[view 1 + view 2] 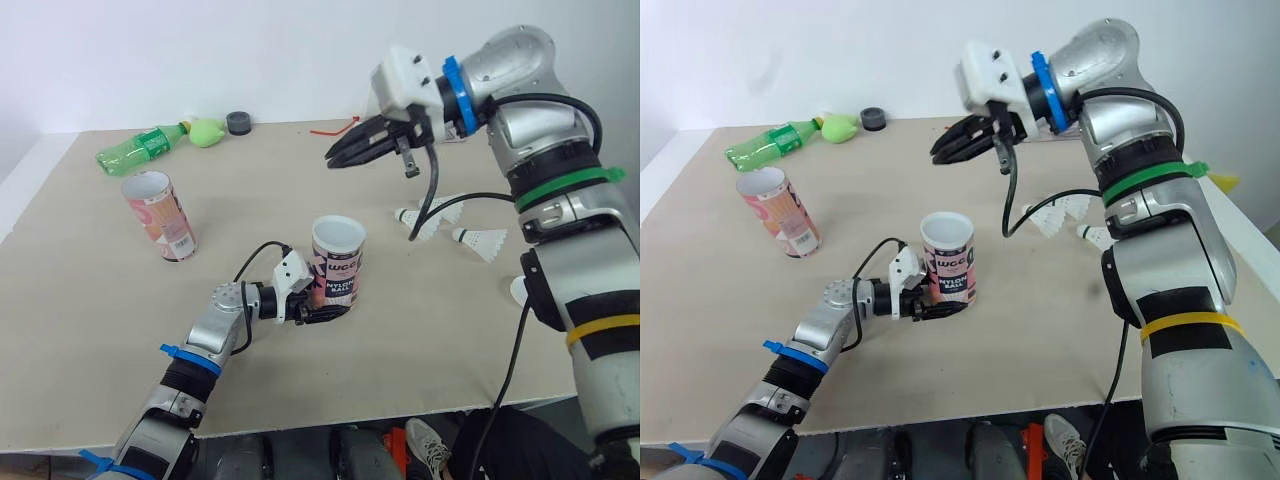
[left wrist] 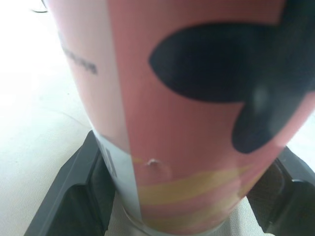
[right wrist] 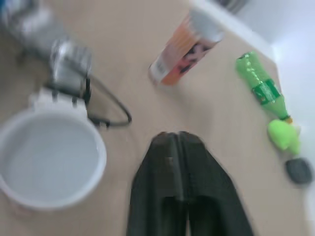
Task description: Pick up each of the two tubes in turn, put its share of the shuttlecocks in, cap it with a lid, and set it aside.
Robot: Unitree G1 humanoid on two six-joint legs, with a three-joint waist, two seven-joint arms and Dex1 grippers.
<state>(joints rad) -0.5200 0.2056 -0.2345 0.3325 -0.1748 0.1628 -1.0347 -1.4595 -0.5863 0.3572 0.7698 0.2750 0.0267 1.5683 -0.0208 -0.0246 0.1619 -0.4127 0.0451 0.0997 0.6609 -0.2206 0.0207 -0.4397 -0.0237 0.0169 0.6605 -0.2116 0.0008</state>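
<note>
The left pincer [image 1: 325, 312] is clamped low on an open pink tube [image 1: 338, 260] standing at mid-frame on the beige worktop [image 1: 420, 350], well back from the near edge. The right pincer [image 1: 335, 158] hangs in the air above and behind it, its fingers together. A second tube [image 1: 160, 215] stands at the left, with bare worktop between the two. Three shuttlecocks [image 1: 478, 241] lie at the right of the frame. A green bottle [image 1: 140, 148] and a dark lid [image 1: 238, 122] sit along the far edge, upper left.
</note>
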